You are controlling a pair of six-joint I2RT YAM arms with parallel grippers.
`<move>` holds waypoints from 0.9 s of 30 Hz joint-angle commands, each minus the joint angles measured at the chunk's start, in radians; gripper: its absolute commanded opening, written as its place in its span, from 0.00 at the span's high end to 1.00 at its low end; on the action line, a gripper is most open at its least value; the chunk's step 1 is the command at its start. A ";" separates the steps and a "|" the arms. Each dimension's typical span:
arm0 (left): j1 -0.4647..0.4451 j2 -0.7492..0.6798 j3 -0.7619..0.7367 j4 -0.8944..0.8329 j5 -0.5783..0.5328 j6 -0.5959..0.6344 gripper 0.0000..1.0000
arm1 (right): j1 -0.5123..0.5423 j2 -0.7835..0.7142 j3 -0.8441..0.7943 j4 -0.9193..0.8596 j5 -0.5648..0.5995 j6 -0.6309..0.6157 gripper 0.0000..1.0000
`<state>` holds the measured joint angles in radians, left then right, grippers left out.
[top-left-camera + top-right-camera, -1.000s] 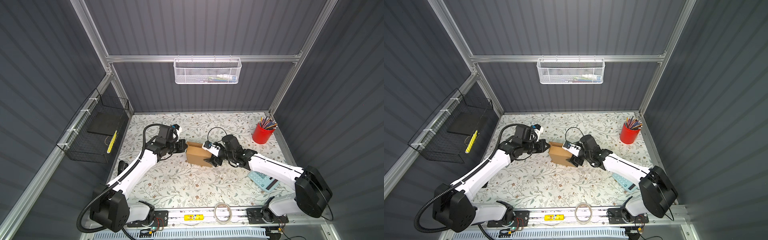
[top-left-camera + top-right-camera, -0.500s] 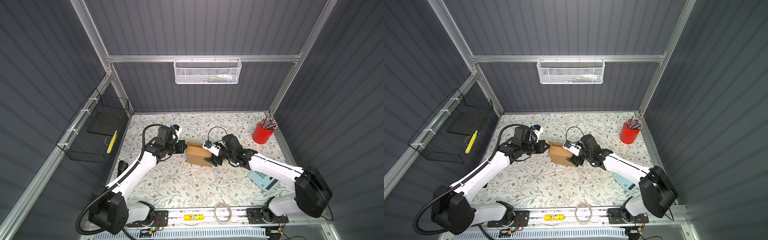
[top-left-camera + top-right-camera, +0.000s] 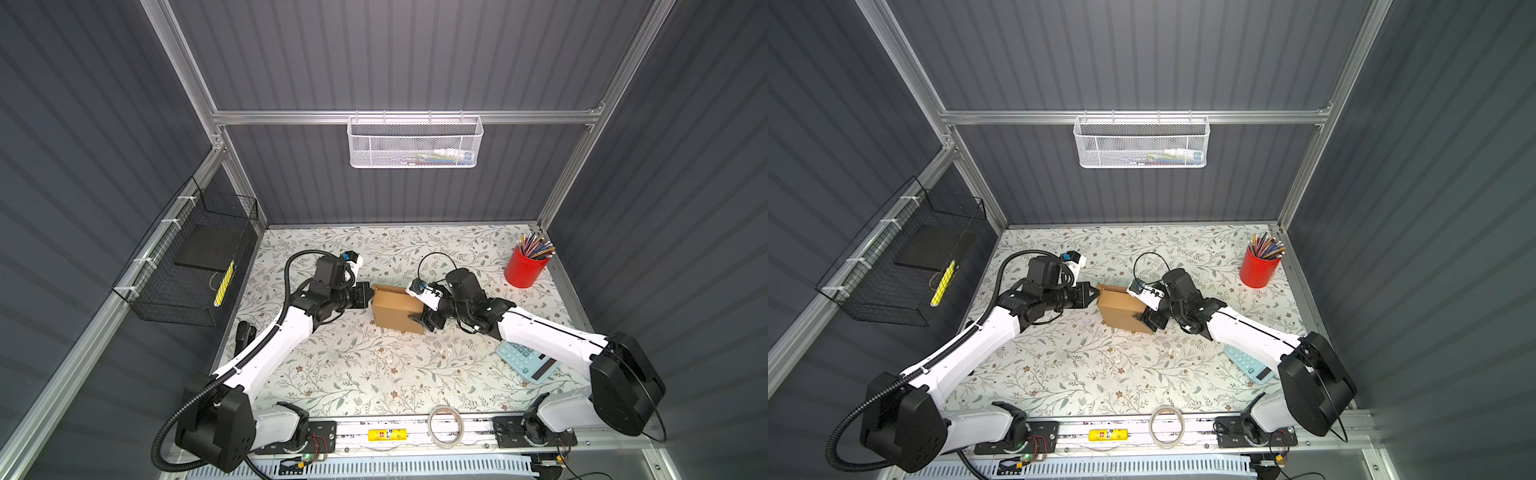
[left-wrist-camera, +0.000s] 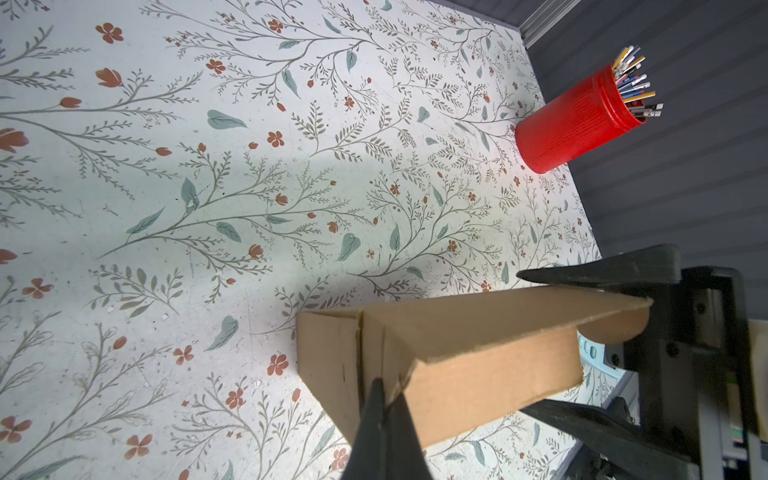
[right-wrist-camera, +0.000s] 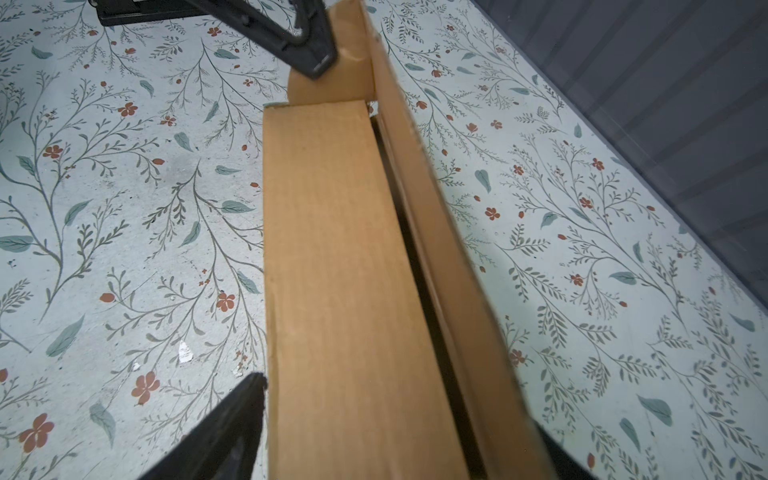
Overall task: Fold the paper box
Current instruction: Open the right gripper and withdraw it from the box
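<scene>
The paper box [image 3: 397, 309] [image 3: 1121, 309] is a small brown cardboard box standing on the floral table, its lid flap not quite flat against the body [image 5: 340, 270]. My right gripper [image 3: 424, 313] [image 5: 395, 415] grips the box's right end, with one finger on each broad face. My left gripper [image 3: 368, 295] [image 4: 384, 390] is shut, and its tips press on the box's left end at a seam by the corner [image 4: 478, 357]. A rounded tab sticks out at the end my right gripper [image 4: 521, 340] holds.
A red cup of pencils [image 3: 524, 270] stands at the back right. A light blue calculator [image 3: 525, 359] lies under my right arm. A tape roll [image 3: 445, 420] sits on the front rail. A black wire basket [image 3: 195, 266] hangs on the left wall.
My left arm has shifted slightly, its tips staying at the box's left end. The box and my right gripper have not visibly moved.
</scene>
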<state>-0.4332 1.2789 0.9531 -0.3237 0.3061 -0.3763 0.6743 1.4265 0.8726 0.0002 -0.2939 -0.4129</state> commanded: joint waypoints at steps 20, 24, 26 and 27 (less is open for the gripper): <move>-0.002 -0.002 -0.031 -0.072 -0.038 -0.003 1.00 | -0.006 -0.171 -0.082 -0.005 0.013 0.050 0.18; -0.002 -0.001 -0.029 -0.072 -0.038 -0.006 1.00 | -0.005 -0.243 -0.106 -0.020 0.013 0.069 0.18; -0.004 -0.001 -0.029 -0.072 -0.038 -0.006 1.00 | -0.005 -0.290 -0.117 -0.034 0.017 0.079 0.18; -0.004 -0.001 -0.027 -0.072 -0.038 -0.007 1.00 | -0.007 -0.302 -0.121 -0.040 0.021 0.083 0.18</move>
<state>-0.4332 1.2751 0.9485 -0.3195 0.2832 -0.3775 0.6735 1.1671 0.7647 -0.0177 -0.2806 -0.3584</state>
